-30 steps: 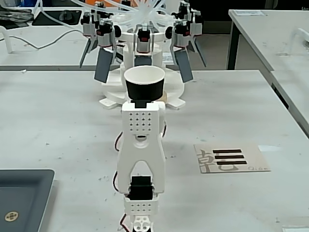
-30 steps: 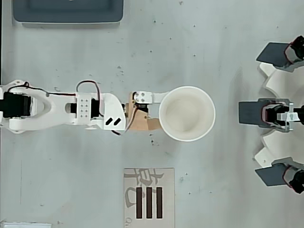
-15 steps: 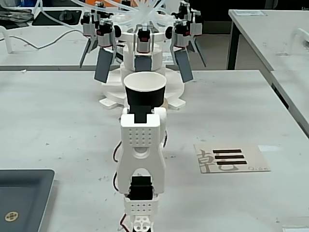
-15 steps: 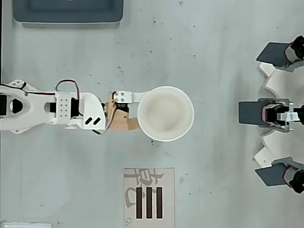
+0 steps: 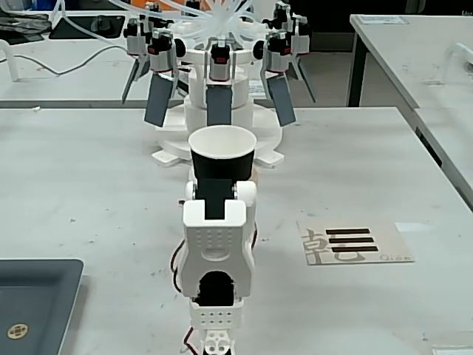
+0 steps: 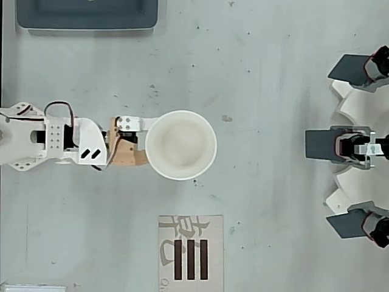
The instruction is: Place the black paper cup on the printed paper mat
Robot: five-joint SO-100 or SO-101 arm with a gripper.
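The black paper cup [image 5: 222,166] stands upright with its white mouth [image 6: 180,145] facing up, right in front of the arm in the fixed view. My gripper [image 5: 220,194] is shut on the cup's lower black wall. In the overhead view the cup's wide rim hides the fingertips of the gripper [image 6: 148,141]. The cup looks held a little above the table. The printed paper mat [image 5: 355,242] lies flat to the cup's right in the fixed view. In the overhead view the mat [image 6: 191,252] is below the cup, with nothing on it.
A dark grey tray [image 5: 37,303] sits at the near left of the fixed view and along the top edge of the overhead view as tray [image 6: 85,15]. A white multi-armed device [image 5: 222,89] with grey paddles stands just behind the cup, at the overhead view's right edge [image 6: 358,146].
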